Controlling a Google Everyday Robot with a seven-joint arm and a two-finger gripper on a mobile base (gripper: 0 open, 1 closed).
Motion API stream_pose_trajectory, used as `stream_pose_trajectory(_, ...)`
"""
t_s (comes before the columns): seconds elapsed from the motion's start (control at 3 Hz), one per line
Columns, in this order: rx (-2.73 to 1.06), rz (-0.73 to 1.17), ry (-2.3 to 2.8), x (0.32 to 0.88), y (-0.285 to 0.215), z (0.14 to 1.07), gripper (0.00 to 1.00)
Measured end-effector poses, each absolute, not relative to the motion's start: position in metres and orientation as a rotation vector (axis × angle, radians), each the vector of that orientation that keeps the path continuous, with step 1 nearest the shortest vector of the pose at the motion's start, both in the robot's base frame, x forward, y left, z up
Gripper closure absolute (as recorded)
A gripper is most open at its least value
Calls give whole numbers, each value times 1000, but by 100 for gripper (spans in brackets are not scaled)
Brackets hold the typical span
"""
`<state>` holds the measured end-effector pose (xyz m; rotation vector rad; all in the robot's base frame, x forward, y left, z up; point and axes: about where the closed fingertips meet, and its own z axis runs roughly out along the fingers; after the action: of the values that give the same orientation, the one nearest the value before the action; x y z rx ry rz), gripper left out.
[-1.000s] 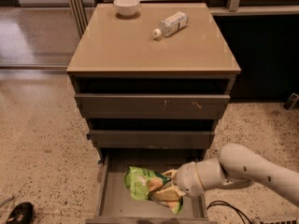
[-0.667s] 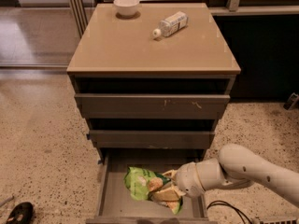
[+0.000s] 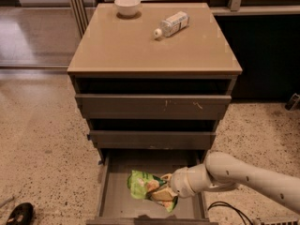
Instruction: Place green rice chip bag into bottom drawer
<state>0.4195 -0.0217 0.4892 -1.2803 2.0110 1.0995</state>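
the grey-brown bottom drawer (image 3: 117,170) stands pulled out beneath the tan bench (image 3: 140,48), and held in the air above the drawer, toward the front and midway across, is the crumpled bright-green foil chip bag (image 3: 142,184) with its orange-tan chip pictures showing. the white robot arm (image 3: 243,177) reaches in from the right and its claw (image 3: 168,192) is right against the bag's right edge, over the drawer, clamped on the bag. up on the bench a small white bowl (image 3: 127,5) sits at the back left, with a clear plastic bottle with a white label (image 3: 172,24) lying on its side just to its right.
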Motion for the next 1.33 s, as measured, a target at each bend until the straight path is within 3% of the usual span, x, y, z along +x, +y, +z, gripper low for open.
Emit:
stream_pose_trajectory(0.67, -1170, 1004, 2073, 465, -14, 407, 100)
stream_pose_trajectory(1.33, -1150, 1029, 2058, 470, -12, 383, 100)
